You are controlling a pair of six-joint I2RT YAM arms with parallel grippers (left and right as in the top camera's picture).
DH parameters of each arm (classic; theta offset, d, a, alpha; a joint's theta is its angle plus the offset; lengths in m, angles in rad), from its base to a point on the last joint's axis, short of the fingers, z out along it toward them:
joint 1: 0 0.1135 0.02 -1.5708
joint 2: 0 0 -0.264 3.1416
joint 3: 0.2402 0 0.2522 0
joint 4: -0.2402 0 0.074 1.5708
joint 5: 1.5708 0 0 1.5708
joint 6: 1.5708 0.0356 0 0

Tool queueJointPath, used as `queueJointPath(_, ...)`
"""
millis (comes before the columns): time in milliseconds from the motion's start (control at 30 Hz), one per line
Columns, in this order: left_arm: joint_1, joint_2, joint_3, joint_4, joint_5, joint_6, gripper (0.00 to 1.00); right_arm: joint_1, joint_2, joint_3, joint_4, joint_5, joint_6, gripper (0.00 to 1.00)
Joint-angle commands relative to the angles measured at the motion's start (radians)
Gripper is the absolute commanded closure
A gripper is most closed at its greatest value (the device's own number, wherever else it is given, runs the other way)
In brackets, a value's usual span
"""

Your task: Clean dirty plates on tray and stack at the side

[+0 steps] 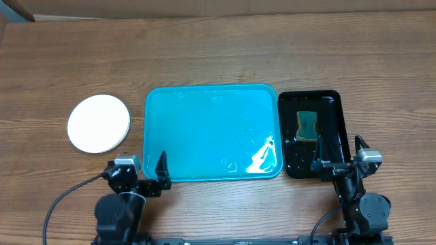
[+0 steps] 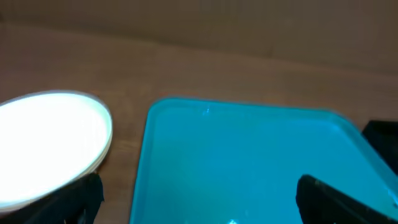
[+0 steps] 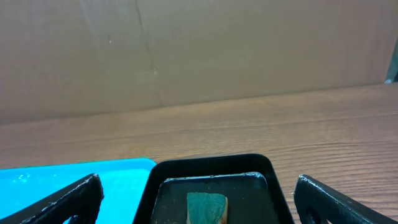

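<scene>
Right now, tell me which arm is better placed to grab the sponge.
Right. The right fingers stand open at the near end of the black tray, just short of the sponge. The left fingers are across the blue tray, near the plates.

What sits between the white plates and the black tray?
The blue tray, wet but with nothing on it; the overhead view shows it.
</scene>
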Motion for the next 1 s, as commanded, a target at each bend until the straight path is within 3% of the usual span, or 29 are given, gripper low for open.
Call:
queueJointPath(0,-0.008,-0.043,-0.075,0.114,0.018,0.008,0.0,0.0,-0.012,-0.01,0.007,-0.001,-0.006,0.0)
queueJointPath(233,-0.029,-0.043,-0.214,0.453,0.004,0.082,0.0,0.0,-0.012,-0.01,0.007,-0.002,-0.006,0.0)
queueJointPath(400,-0.031,-0.043,-0.212,0.356,0.004,0.106,0.0,0.0,-0.012,-0.01,0.007,-0.002,-0.006,0.0)
queueJointPath(967,-0.031,-0.042,-0.212,0.353,0.003,0.106,0.0,0.0,-0.012,-0.01,0.007,-0.002,-0.006,0.0)
